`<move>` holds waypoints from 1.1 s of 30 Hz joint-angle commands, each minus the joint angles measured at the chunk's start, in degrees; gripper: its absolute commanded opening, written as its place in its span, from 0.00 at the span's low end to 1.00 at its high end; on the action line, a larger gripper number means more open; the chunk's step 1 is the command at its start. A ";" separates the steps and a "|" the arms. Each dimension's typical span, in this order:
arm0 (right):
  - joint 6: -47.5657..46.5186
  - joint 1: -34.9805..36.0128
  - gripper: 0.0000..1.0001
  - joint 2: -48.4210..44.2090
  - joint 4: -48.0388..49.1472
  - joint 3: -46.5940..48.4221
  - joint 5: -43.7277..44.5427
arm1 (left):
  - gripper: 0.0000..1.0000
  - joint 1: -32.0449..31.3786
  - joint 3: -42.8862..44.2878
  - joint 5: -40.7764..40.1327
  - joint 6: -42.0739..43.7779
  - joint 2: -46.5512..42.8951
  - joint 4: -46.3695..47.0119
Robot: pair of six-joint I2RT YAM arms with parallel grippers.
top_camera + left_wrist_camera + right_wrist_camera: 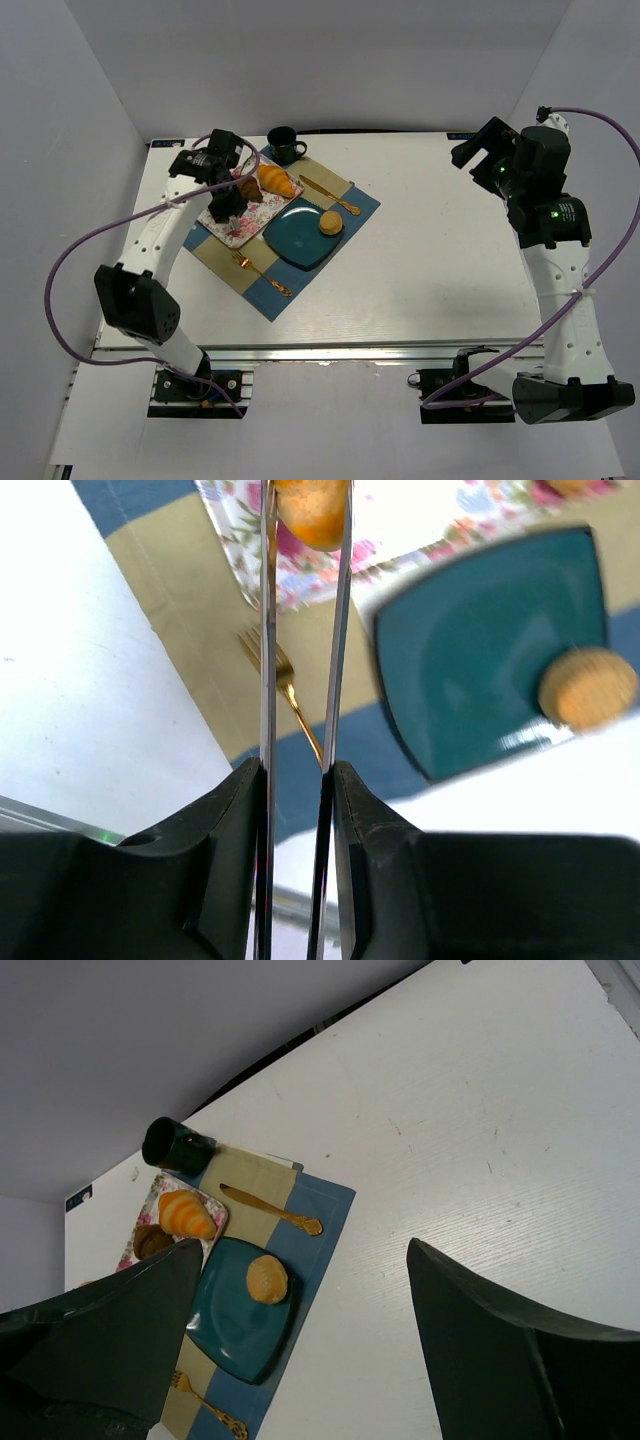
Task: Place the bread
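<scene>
My left gripper [228, 200] hangs over the floral tray [245, 222], shut on a pair of metal tongs [268, 630]. The tong blades run forward from my jaws, and their tips pinch an orange-brown piece of bread [312, 512] above the tray [300, 575]. A croissant [275, 180] and a dark brown piece [250, 188] lie on the tray. A round bun [330, 222] sits at the corner of the teal square plate [295, 240]. My right gripper [480, 150] is raised at the far right, open and empty, well away from the plate [230, 1320].
A blue and beige placemat [355, 210] lies under the plate, with a gold fork [262, 274] on its near side and a gold knife [330, 194] on its far side. A dark green mug [284, 144] stands behind the tray.
</scene>
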 commanded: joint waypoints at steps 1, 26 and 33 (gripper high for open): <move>-0.69 0.15 0.89 0.14 1.72 1.19 0.18 | 0.33 -1.54 2.99 6.03 5.20 -4.94 -1.13; 0.02 0.07 0.90 -3.55 -0.91 -0.74 2.29 | 0.43 -16.93 -5.00 13.70 7.76 0.24 7.31; -0.51 0.15 0.89 -3.12 -1.00 -0.48 2.20 | 0.58 -17.11 -2.72 13.79 8.20 1.56 5.82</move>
